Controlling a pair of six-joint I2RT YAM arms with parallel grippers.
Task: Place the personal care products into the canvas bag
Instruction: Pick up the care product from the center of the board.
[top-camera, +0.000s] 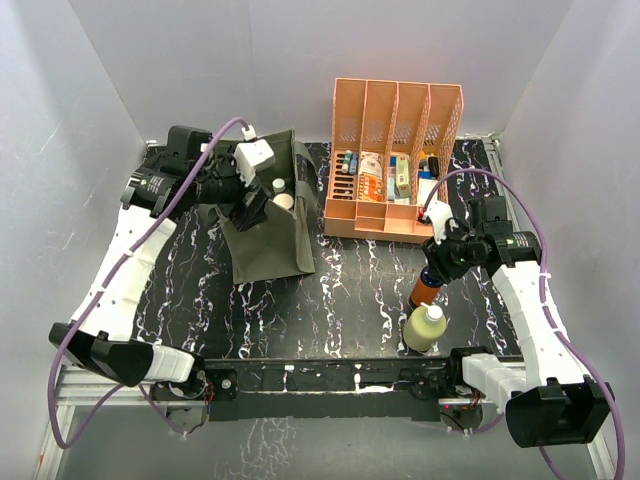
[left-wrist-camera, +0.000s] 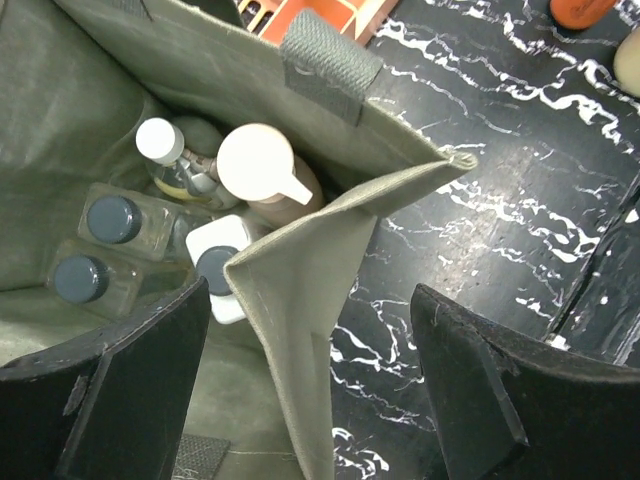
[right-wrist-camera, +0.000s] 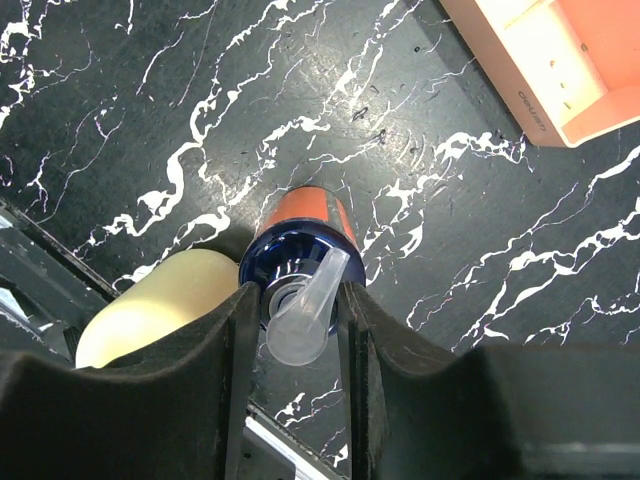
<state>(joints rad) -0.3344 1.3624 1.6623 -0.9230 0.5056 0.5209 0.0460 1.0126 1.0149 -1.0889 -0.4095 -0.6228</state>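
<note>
The olive canvas bag (top-camera: 272, 240) stands open at the back left. In the left wrist view it holds two clear dark-capped bottles (left-wrist-camera: 110, 220), a white grey-capped bottle (left-wrist-camera: 215, 262), a tall beige pump bottle (left-wrist-camera: 262, 165) and a clear white-capped bottle (left-wrist-camera: 160, 142). My left gripper (left-wrist-camera: 310, 300) is open and its fingers straddle the bag's rim (left-wrist-camera: 300, 290); it also shows in the top view (top-camera: 250, 205). My right gripper (right-wrist-camera: 297, 320) is shut on the pump neck of the small orange-blue bottle (right-wrist-camera: 300, 215), which is upright (top-camera: 424, 292). The pale yellow bottle (top-camera: 424, 328) stands just beside it (right-wrist-camera: 150, 310).
The peach slotted organiser (top-camera: 385, 110) with small boxes and tubes stands at the back, right of the bag; its corner shows in the right wrist view (right-wrist-camera: 560, 70). Black marbled tabletop (top-camera: 350, 300) lies between the bag and the two bottles. The metal front rail (top-camera: 330, 385) runs just in front of the pale bottle.
</note>
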